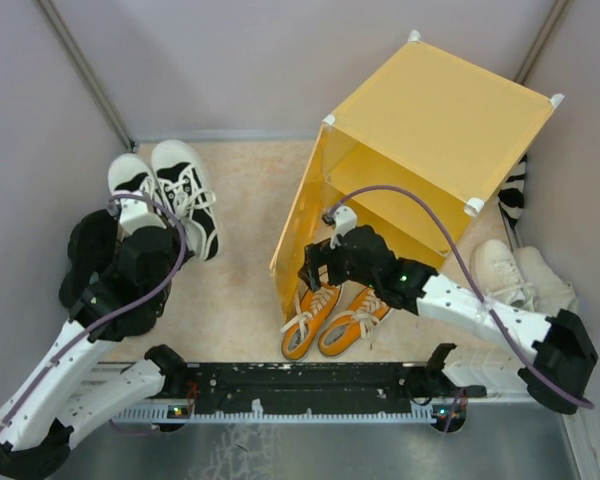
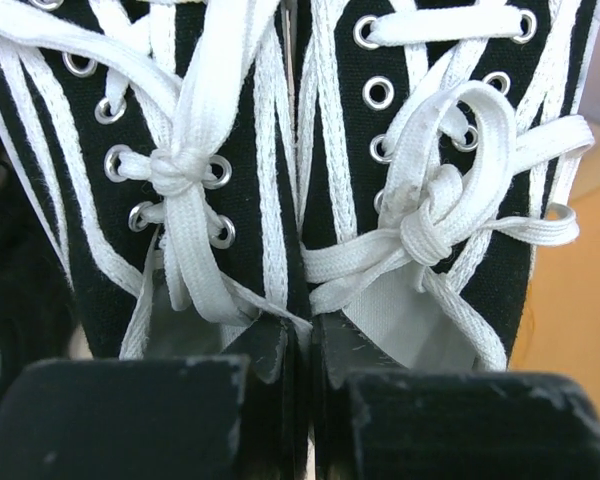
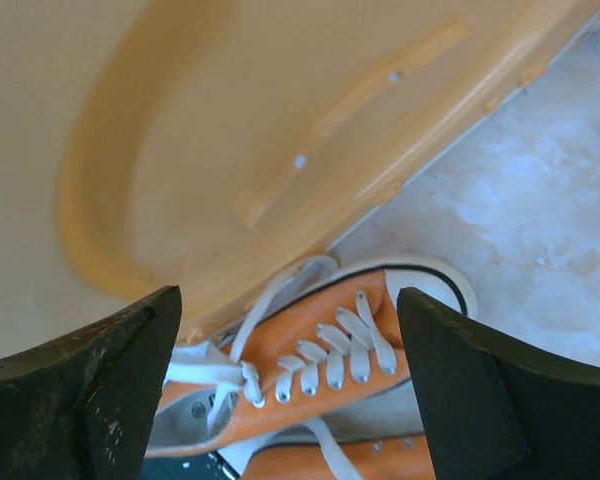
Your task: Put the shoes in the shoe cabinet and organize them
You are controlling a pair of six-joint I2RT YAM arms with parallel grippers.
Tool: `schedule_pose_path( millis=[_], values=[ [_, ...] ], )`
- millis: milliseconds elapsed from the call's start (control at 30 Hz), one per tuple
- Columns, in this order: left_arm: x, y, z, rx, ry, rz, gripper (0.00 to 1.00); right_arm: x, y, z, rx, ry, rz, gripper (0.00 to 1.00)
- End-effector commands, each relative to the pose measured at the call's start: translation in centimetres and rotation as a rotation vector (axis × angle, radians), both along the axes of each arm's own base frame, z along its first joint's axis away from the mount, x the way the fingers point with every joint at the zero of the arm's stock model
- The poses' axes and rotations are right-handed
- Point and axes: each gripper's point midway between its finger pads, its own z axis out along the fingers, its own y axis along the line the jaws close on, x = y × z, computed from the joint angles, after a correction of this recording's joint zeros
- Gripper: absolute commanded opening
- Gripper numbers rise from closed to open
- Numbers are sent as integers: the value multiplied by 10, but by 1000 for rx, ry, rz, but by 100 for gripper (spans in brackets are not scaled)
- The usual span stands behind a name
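Plainly, the left jaws are almost closed, pinching the two touching inner collars of the black-and-white sneakers (image 2: 230,150), whose laced tongues run on ahead of the tips. The right jaws gape wide and hold nothing. The orange sneakers (image 3: 320,350) lie on the desk (image 3: 540,200) below and between them, just beside the open door (image 3: 230,130) of the shoe cabinet (image 1: 440,120), which fills the view ahead.

Bright, even, soft light, faint shadows; black-and-white sneakers (image 2: 240,230) sharp close up, shoe cabinet door (image 3: 230,130) and right claw (image 3: 290,310) slightly blurred.
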Motion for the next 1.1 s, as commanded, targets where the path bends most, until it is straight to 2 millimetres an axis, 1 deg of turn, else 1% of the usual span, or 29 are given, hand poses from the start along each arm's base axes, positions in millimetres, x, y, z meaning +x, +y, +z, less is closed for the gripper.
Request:
schedule_pose_path(
  millis=[0, 100, 200, 267, 333, 400, 467, 567, 600, 667, 733, 833, 867, 933, 967, 1000, 1067],
  values=[
    [-3, 30, 89, -20, -259, 94, 0, 25, 51, 38, 167, -79, 53, 89],
    [-11, 34, 141, -75, -391, 71, 0, 35, 82, 48, 234, -81, 103, 88],
    [-20, 33, 190, -138, -508, 23, 0, 45, 116, 57, 296, -83, 161, 87],
    [-26, 31, 217, -174, -577, -10, 0, 51, 130, 71, 341, -108, 182, 87],
    [-32, 28, 242, -208, -654, -51, 0, 56, 136, 82, 367, -136, 183, 87],
    [-35, 24, 259, -226, -703, -82, 0, 60, 134, 87, 368, -151, 162, 87],
    [-35, 17, 272, -227, -736, -118, 0, 61, 127, 82, 337, -150, 139, 87],
    [-37, 0, 287, -249, -785, -206, 0, 56, 109, 77, 311, -153, 103, 87],
    [-37, -7, 290, -259, -793, -236, 0, 51, 99, 86, 324, -172, 91, 87],
    [-35, -24, 291, -269, -791, -309, 0, 43, 79, 94, 323, -192, 59, 86],
    [-34, -44, 291, -264, -789, -401, 0, 38, 53, 106, 297, -221, 9, 86],
    [-32, -78, 288, -264, -779, -551, 0, 30, 9, 130, 247, -275, -85, 86],
    [-33, -89, 287, -261, -776, -601, 0, 27, -9, 142, 243, -303, -125, 86],
    [-30, -110, 278, -255, -748, -686, 0, 19, -45, 162, 241, -346, -210, 86],
    [-27, -119, 272, -250, -726, -722, 0, 16, -62, 176, 256, -380, -252, 86],
    [-23, -132, 261, -244, -693, -767, 0, 11, -78, 188, 269, -410, -287, 86],
    [-17, -151, 241, -239, -631, -834, 0, 4, -106, 212, 288, -462, -348, 86]
  ],
)
